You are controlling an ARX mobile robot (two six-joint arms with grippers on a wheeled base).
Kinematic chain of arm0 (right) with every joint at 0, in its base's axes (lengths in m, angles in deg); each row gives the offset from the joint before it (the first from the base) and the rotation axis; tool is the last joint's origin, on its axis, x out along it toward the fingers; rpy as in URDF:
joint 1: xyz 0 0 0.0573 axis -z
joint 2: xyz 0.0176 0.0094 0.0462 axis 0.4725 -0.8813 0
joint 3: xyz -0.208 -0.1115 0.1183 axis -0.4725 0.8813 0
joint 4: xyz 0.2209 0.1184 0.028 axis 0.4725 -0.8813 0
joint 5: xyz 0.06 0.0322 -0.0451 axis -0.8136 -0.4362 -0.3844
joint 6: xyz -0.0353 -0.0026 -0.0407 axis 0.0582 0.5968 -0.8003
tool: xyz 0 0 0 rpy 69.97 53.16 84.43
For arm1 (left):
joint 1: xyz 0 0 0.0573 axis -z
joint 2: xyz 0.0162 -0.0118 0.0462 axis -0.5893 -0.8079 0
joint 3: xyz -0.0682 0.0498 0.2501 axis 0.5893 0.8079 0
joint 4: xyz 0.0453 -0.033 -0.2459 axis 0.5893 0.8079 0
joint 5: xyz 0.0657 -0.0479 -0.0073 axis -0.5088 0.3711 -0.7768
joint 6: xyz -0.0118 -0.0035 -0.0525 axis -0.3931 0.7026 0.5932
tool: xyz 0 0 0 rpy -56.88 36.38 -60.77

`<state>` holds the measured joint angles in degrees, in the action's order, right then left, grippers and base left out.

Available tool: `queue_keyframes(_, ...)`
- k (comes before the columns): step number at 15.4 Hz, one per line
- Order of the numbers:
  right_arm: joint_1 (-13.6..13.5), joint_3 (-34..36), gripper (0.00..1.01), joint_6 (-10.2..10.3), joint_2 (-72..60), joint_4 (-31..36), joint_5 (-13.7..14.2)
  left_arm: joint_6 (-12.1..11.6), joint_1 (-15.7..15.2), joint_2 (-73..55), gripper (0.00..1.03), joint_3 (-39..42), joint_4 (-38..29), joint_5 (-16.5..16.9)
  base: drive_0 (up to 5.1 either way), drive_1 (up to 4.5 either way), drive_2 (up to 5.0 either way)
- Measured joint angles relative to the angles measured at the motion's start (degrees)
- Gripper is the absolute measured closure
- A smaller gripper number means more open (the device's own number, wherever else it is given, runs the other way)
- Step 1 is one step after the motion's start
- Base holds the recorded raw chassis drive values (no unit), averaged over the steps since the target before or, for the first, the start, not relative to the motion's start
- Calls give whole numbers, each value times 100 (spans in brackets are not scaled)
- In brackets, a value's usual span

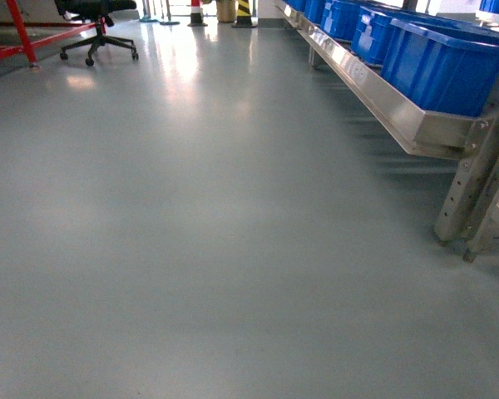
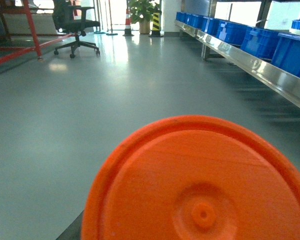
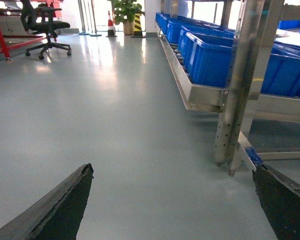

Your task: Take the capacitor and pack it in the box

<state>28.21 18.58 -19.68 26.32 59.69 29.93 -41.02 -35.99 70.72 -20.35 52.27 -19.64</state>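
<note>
capacitor (image 2: 200, 185): seen end-on and very close in the left wrist view. Its orange-red round face, with a raised rim and a small centre nub, fills the near lower part of that view. It does not show in the head view.
left gripper: mostly behind the orange-red face, with a dark sliver showing at the lower left edge. It is clenched on the capacitor.
right gripper (image 3: 172, 169): released, its two dark fingers (image 3: 65, 205) spread wide to the lower corners of the right wrist view, with nothing between them but floor.
floor (image 1: 191, 249): smooth grey, glossy, with window glare at the far end.
blue bins (image 1: 441, 66): a row on the right, running from near to far.
metal shelf (image 1: 374, 91): holds the bins along the right side, on a perforated steel post (image 3: 237, 90) at the near end.
office chair (image 1: 96, 25): black, on castors, far left.
red frame (image 1: 21, 33): far left, just left of the chair.
far end: a striped traffic cone (image 1: 197, 12), a yellow-black bollard (image 1: 244, 12) and a potted plant (image 3: 126, 10) stand close together.
</note>
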Motion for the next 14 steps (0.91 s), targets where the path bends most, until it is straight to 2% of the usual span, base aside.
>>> queue_keyframes(14,0,0,3,-2,0,-2,-2,-2,0,0,59,0,2,0,-498,248,248)
